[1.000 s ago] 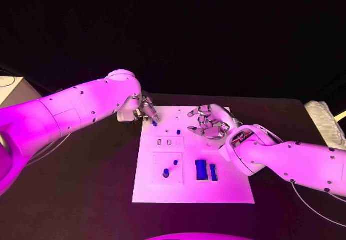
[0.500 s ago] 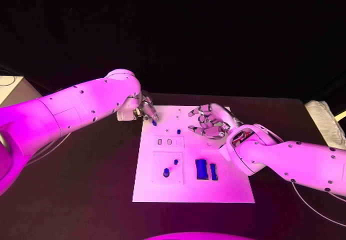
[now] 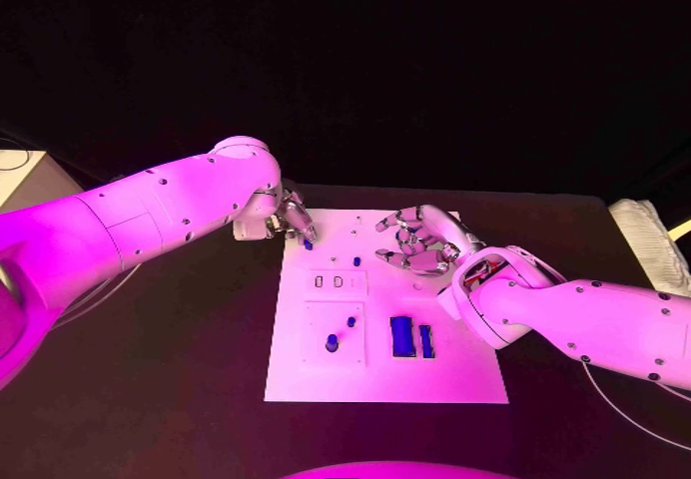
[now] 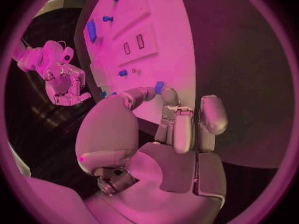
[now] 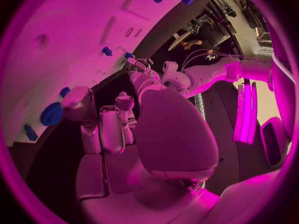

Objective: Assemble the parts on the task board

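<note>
The white task board lies in the middle of the table. My left hand is at its far left corner and pinches a small blue part between thumb and a fingertip; the left wrist view shows that blue part at the fingertips, just over the board. My right hand hovers over the board's far right with bent fingers and holds nothing; its fingers stand apart from the thumb. A blue peg, two more pegs and two blue blocks sit on the board.
Two small slots lie mid-board. A round blue piece sits on the board near my right hand. A white ribbed object lies at the table's right edge, and a pale box stands off to the left.
My left hand has stayed in place with the blue part still at its fingertips. The right hand has barely moved.
</note>
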### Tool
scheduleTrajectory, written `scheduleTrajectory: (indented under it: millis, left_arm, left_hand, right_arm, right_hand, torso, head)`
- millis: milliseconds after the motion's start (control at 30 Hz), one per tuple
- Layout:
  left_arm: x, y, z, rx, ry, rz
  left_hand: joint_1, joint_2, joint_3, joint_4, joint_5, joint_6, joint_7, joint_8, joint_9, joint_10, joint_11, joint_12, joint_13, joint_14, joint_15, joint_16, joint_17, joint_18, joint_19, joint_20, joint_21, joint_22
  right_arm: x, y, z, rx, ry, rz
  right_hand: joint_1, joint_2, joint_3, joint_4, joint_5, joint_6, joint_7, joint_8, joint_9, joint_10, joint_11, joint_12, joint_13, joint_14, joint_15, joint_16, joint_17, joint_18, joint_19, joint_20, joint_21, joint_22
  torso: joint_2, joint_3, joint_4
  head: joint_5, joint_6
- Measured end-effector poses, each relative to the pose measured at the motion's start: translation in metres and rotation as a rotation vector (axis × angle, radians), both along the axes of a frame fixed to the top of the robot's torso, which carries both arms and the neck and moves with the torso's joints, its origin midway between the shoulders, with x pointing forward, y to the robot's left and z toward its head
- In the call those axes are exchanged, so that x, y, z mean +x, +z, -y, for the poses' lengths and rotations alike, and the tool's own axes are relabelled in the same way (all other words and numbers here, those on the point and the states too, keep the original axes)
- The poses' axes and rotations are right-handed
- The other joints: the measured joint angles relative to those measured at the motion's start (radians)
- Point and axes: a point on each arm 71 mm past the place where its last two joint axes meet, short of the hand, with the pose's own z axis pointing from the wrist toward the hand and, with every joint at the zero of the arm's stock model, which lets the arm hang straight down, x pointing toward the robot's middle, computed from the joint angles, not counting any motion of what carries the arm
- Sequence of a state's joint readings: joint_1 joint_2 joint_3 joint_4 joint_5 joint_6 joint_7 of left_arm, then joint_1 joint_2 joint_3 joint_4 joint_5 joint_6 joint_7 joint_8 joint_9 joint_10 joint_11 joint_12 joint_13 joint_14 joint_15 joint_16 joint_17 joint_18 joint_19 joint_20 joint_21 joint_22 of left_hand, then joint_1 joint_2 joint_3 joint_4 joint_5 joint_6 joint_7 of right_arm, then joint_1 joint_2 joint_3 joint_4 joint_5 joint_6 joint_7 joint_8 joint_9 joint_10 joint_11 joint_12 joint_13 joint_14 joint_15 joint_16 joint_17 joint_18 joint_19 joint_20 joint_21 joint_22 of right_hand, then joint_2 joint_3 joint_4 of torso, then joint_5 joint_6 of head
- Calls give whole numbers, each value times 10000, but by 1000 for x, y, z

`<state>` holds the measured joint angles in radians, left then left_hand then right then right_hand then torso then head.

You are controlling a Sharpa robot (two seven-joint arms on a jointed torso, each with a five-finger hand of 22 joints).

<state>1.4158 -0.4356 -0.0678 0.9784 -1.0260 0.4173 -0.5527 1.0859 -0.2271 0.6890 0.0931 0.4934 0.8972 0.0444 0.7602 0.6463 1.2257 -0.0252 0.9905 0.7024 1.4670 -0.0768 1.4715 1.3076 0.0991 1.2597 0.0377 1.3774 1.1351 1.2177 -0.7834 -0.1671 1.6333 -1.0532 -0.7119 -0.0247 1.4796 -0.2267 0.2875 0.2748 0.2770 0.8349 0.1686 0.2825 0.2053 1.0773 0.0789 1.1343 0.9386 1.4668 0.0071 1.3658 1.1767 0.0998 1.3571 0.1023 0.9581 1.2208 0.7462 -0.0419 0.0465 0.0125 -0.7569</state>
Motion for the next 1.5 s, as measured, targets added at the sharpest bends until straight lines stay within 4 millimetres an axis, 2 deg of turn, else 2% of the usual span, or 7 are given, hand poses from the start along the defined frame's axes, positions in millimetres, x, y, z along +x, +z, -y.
scheduleTrajectory:
  millis: [433,1167,1500]
  left_arm:
    - [0,-1,-1,-15,43,-32]
    - [0,-2,0,-4,43,-91]
    - [0,-3,0,-2,44,-109]
  left_hand:
    - [-80,1,-52,-64,-29,1,0,-96,-17,0,0,-1,-32,0,0,0,-1,1,0,0,-44,-37]
    - [-157,1,-811,364,-135,60,-60,-176,-55,-38,-37,38,20,-1,1,0,-2,0,0,0,-82,-50]
    - [-156,1,-904,407,-135,101,-47,-212,-65,-39,-37,37,31,-1,1,0,-2,0,0,0,-82,-50]
  right_arm:
    - [0,0,0,0,-3,1]
    - [0,0,0,4,0,-2]
    - [0,0,0,5,-3,-1]
  right_hand:
    - [0,0,28,28,0,0,-1,0,0,9,8,0,0,0,0,0,0,0,0,0,0,0]
    - [-40,-40,27,27,0,-3,-3,0,0,-18,54,0,-18,0,0,0,0,0,0,0,0,0]
    - [-40,-40,27,27,0,-17,-17,-1,0,-17,54,0,-17,0,0,0,0,1,0,0,0,0]
  torso:
    - [-6,2,-3]
    - [-6,-2,1]
    - [-7,-2,1]
  head:
    - [-6,-24]
    - [-17,-73]
    - [-18,-92]
